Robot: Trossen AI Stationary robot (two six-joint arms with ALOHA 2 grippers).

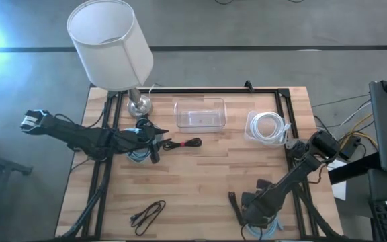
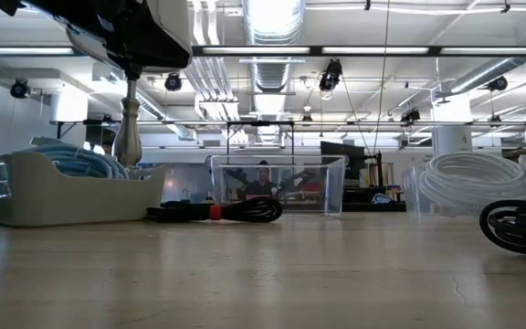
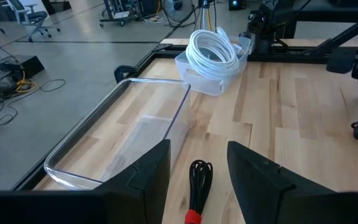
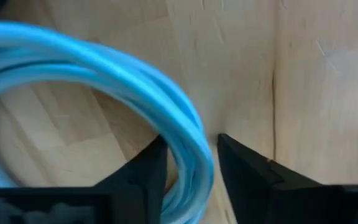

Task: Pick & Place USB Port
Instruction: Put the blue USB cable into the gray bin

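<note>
My right gripper [image 4: 191, 168] is down at the near edge of the bench [image 1: 200, 181], close to the right corner. Its jaws sit on each side of a blue cable [image 4: 104, 74] coiled on the wood. The cable runs right between them, but I cannot tell if they squeeze it or just sit beside it.

My left gripper [image 3: 197, 168] is out over the left middle of the bench. Its jaws are spread apart and hold nothing. Just in front of them lies a black cable [image 3: 199, 180] bundled with a red tie [image 3: 193, 216]. Past it sits a clear plastic bin [image 3: 129, 143], near the far edge of the bench. To the right of the bin is a small clear tray [image 1: 252, 134] with a white cable [image 1: 269, 126] coiled in it.

A lamp [image 1: 110, 44] with a white shade stands at the far left corner. Another black cable [image 1: 148, 216] lies loose near the front left.
</note>
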